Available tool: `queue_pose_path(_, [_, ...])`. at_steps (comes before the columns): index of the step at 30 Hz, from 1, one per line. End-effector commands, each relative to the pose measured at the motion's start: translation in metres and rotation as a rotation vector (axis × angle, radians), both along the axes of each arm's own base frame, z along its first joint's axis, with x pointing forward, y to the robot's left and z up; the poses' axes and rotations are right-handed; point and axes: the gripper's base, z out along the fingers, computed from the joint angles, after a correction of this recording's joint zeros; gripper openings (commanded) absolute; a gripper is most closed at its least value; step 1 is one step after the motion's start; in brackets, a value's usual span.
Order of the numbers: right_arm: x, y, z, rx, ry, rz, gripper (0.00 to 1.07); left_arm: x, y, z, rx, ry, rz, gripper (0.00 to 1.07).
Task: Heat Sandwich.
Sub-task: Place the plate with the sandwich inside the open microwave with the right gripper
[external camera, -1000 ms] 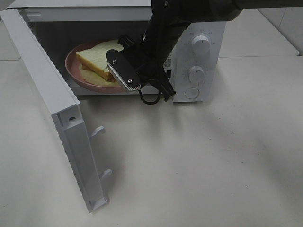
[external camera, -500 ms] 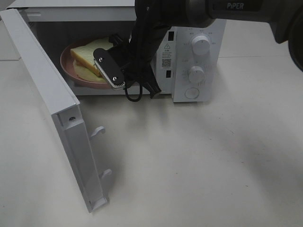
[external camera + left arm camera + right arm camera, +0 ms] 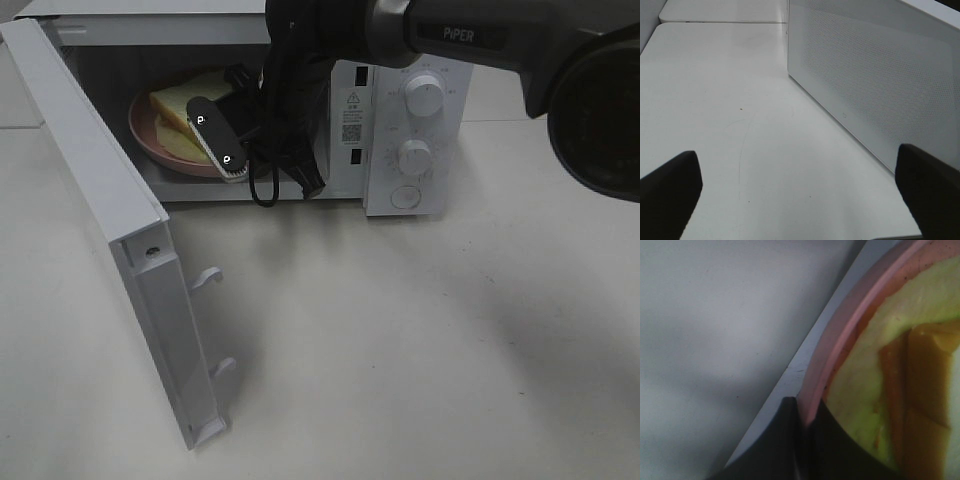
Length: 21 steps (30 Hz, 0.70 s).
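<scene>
The sandwich (image 3: 178,100) lies on a round pink plate (image 3: 140,122) inside the open microwave (image 3: 380,195), at the left of its cavity. My right gripper (image 3: 226,160) reaches in through the doorway, shut on the plate's near rim. In the right wrist view the jaws (image 3: 802,415) pinch the pink rim (image 3: 840,335), and the pale bread with its brown filling (image 3: 920,390) lies just beyond. My left gripper (image 3: 800,200) is open and empty above the table, beside the outer face of the microwave door (image 3: 865,75).
The microwave door (image 3: 90,170) swings out wide to the left, its latch hooks (image 3: 208,275) pointing right. Two dials (image 3: 425,97) and a round button (image 3: 405,196) sit on the panel right of the cavity. Pale tabletop (image 3: 420,340) spreads in front.
My right arm has moved left and deeper into the microwave, carrying the plate and sandwich further into the cavity. The left gripper has stayed open.
</scene>
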Motion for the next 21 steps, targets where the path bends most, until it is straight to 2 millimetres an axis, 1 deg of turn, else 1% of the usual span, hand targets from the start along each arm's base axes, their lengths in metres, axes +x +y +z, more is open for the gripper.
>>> queue_pose_path(1, [0.004,0.004,0.007,0.02,-0.031,-0.006,0.0,-0.003,0.0,-0.001,0.0,-0.02,0.0,1.03])
queue_pose_path(12, [0.016,0.01,0.009,0.024,-0.076,-0.017,0.0,-0.003,0.0,-0.001,0.0,-0.02,0.0,1.03])
queue_pose_path(21, [0.022,0.014,0.01,0.035,-0.106,-0.015,0.0,-0.003,0.0,-0.001,0.0,-0.02,0.0,1.03])
